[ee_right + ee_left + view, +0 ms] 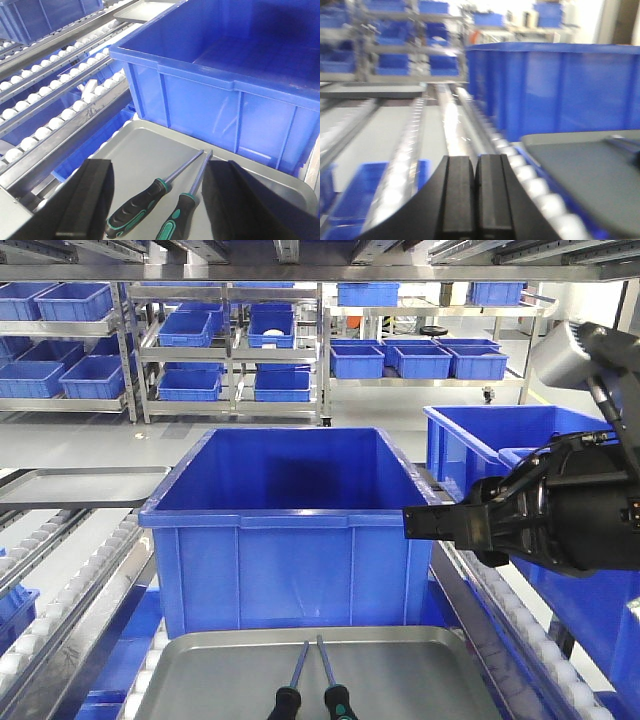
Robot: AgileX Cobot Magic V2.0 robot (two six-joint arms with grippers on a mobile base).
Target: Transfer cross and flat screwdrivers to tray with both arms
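Both screwdrivers [150, 205] lie side by side, handles toward the camera, in the grey metal tray [145, 145] before a deep blue bin [290, 530]; the transfer looks complete. The right gripper [160, 200] hangs above them with jaws apart and empty; the left gripper [475, 195] has its jaws together. No writing is legible.

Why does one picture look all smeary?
The left wrist view is motion-blurred: the shelves and blue bin look streaky, only the shut left gripper looks fairly crisp. The right wrist view is sharp, showing both screwdrivers clearly. The front view is sharp too.
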